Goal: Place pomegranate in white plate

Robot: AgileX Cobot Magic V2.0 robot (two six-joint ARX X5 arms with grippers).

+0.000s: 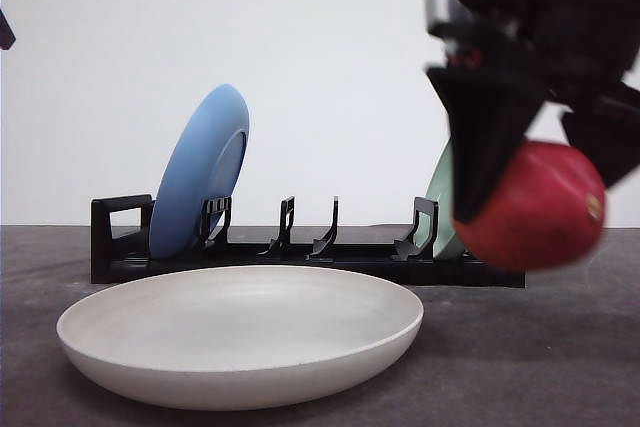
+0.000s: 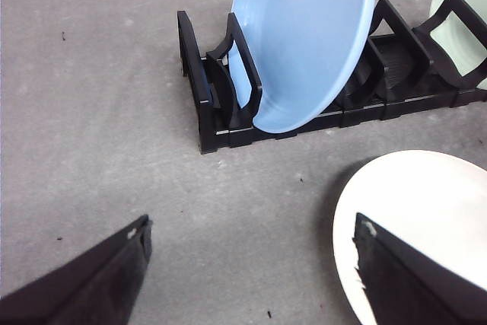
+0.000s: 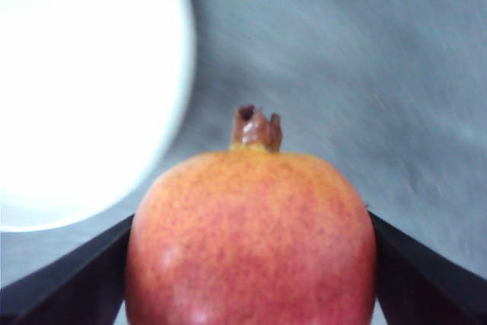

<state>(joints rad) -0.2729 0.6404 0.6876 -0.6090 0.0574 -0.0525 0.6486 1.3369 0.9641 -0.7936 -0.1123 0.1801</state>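
Above the bench's right side, clear of its surface, I see my right pincer [image 1: 525, 182] pinching the pomegranate [image 1: 535, 207] beside the white plate [image 1: 240, 332] at the front edge, while my left pincer [image 2: 251, 272] hangs spread near that plate's rim.

The front camera sits low, almost level with the worktop [image 1: 560, 367], facing a rack [image 1: 300, 257] close ahead. Both wrist cameras look steeply down from close above. All three views share the white plate [image 1: 240, 332].
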